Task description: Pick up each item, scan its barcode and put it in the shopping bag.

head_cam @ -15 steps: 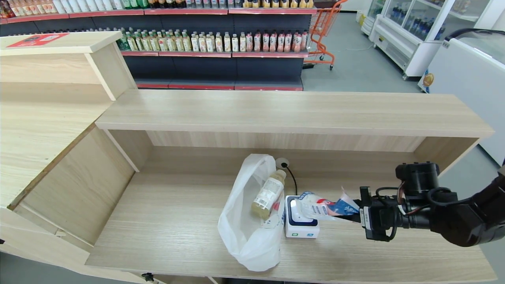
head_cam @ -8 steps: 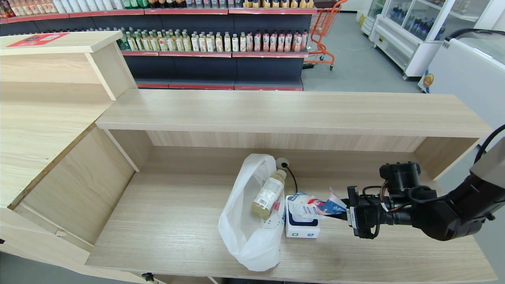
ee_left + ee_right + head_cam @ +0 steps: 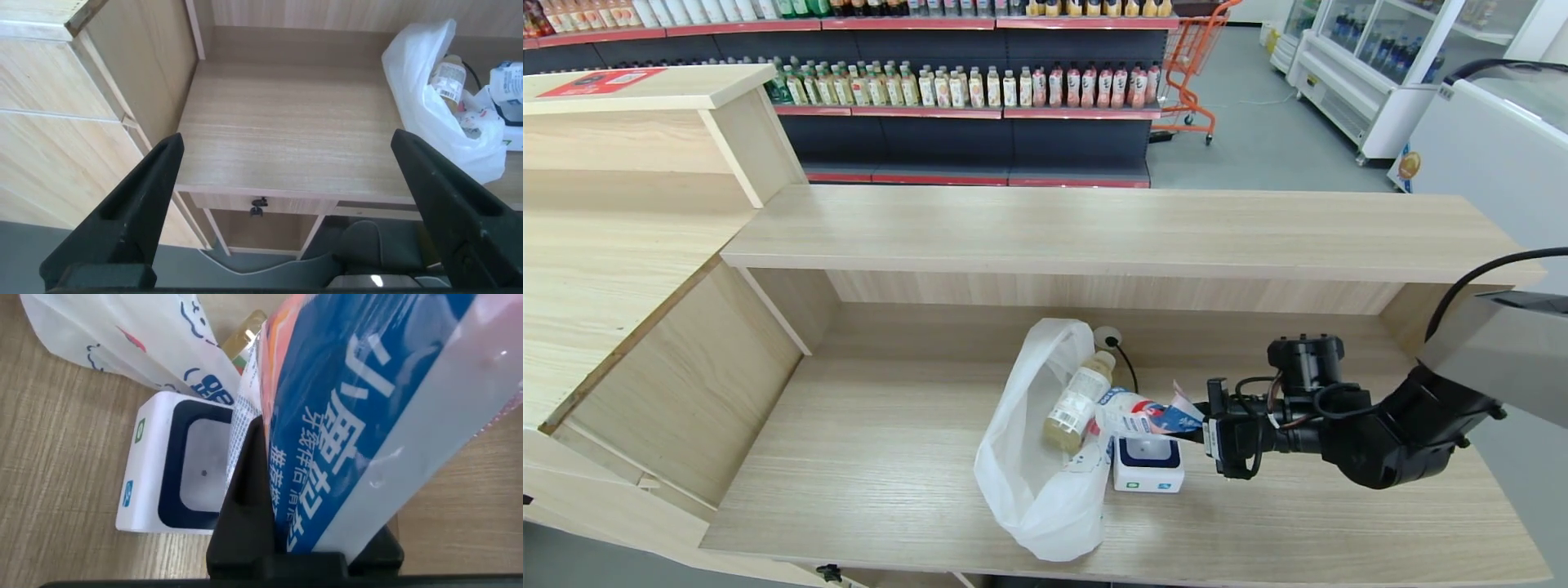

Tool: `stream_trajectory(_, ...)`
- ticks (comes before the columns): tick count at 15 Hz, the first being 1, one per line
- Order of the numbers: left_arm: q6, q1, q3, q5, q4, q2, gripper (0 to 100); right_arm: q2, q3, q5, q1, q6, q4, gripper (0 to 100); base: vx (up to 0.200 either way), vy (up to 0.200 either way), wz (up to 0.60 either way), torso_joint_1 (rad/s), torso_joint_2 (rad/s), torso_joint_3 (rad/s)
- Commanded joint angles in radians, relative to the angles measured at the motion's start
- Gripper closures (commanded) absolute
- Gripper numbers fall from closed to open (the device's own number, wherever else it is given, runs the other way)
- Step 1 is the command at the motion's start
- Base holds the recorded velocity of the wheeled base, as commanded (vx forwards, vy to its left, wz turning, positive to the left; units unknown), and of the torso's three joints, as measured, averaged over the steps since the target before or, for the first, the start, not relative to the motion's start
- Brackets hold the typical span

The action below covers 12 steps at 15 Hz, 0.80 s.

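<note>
**Right gripper** (image 3: 1199,426): clenched on one end of the white-and-blue plastic packet of dental floss picks. The packet juts out roughly level from the jaws.

**White box-shaped barcode scanner with a dark window** (image 3: 1147,465): stands on the pale wooden counter (image 3: 866,457), just below and ahead of the gripper. The packet's middle overhangs it.

**White thin plastic shopping bag** (image 3: 1013,433): ahead of the gripper, beyond the scanner and touching it, with its mouth slack and open. The packet's far tip sits at the bag's near rim.

**Pale yellow drink bottle with a white label** (image 3: 1080,400): lies inside the bag, just past the packet's tip.

**Left gripper** (image 3: 288,143): fingers spread with nothing between them, well apart from everything above.

**Step in hand:** by your likely reading, the packet is passing from scanner to bag.

**Next move:** carry the packet farther ahead until it hangs over the bag's mouth, clear of the floppy rim, and only then let go. Watch for the rim folding shut or snagging, and for the packet landing across the bottle and sliding out.
</note>
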Motion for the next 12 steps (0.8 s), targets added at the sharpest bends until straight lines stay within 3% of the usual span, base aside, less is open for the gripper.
stream_trajectory(1,0.0,0.0,0.0,0.0,0.0,0.0,0,0.042,-0.011,-0.001,0.002,0.002,-0.019,100,0.0,0.0,0.0,0.0,0.0,0.0)
stream_trajectory(12,0.001,0.0,0.0,0.0,0.0,0.0,0,0.007,-0.007,-0.003,0.0,0.033,-0.025,100,0.0,0.0,0.0,0.0,0.0,0.0)
